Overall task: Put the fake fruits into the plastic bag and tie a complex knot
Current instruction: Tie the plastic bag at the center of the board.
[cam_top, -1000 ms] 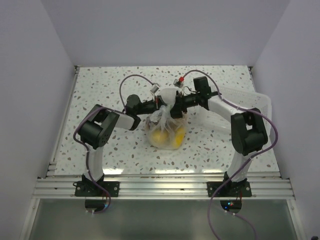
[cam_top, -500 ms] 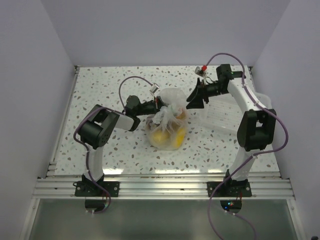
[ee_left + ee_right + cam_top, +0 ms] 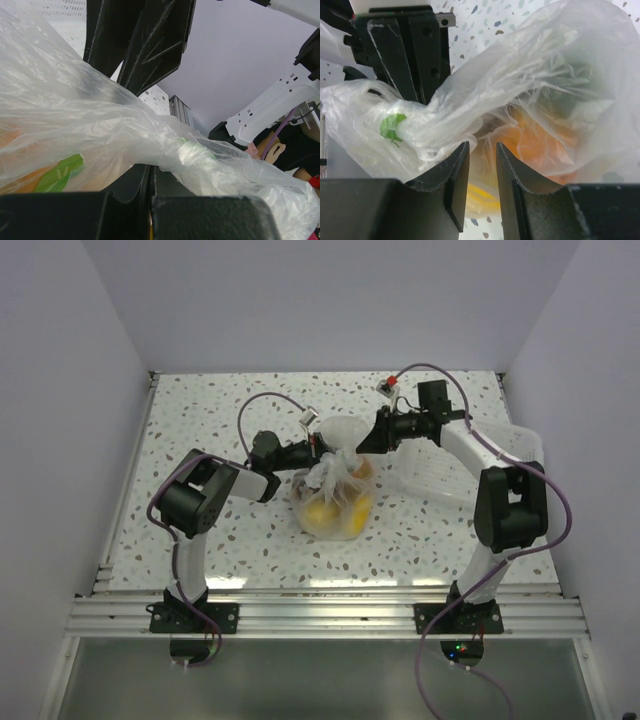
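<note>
The plastic bag sits mid-table with yellow and orange fake fruits inside. Its twisted whitish neck, the knot, rises at the top. My left gripper is shut on the bag's neck from the left. In the left wrist view the jaws are pressed together under the bunched plastic. My right gripper is at the bag's upper right. In the right wrist view it is narrowly open and empty, just short of the neck, with orange fruit behind the film.
A rigid white slotted tray lies at the right, under my right arm. White walls close in the speckled table on three sides. An aluminium rail runs along the near edge.
My right gripper left the bag's neck, swung back and right over the tray, and has now come back close to the neck. The left gripper and bag stayed put.
</note>
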Motion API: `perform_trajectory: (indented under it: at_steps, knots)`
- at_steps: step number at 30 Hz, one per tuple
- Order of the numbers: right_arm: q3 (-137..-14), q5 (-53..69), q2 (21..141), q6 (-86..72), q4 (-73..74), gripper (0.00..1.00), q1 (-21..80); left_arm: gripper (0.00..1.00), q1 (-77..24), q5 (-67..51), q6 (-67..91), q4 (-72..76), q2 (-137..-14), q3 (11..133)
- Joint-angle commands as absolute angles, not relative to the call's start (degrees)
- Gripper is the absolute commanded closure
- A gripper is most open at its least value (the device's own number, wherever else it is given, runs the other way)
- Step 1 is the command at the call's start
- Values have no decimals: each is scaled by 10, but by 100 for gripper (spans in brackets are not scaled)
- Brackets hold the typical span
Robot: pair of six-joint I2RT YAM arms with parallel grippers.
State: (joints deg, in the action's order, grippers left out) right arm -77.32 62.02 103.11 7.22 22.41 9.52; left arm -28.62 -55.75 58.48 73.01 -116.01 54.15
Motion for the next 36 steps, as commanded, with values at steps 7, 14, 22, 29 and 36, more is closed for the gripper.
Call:
perform_trajectory:
  at_steps: [7, 14, 22, 29, 36]
  knots:
    - [-800, 653, 993, 67, 206, 51, 104, 100, -283, -563, 570, 921, -1132, 548]
    - [-785, 642, 983, 188, 345, 39, 120, 100, -284, -558, 565, 917, -1131, 548]
    - [-734, 633, 969, 189, 294, 37, 156, 100, -284, -548, 583, 921, -1132, 562]
    - [-721, 638, 986, 139, 205, 32, 173, 100, -292, -534, 626, 957, -1148, 577]
    - [-743, 642, 1015, 58, 99, 31, 198, 100, -323, -524, 665, 1001, -1161, 565]
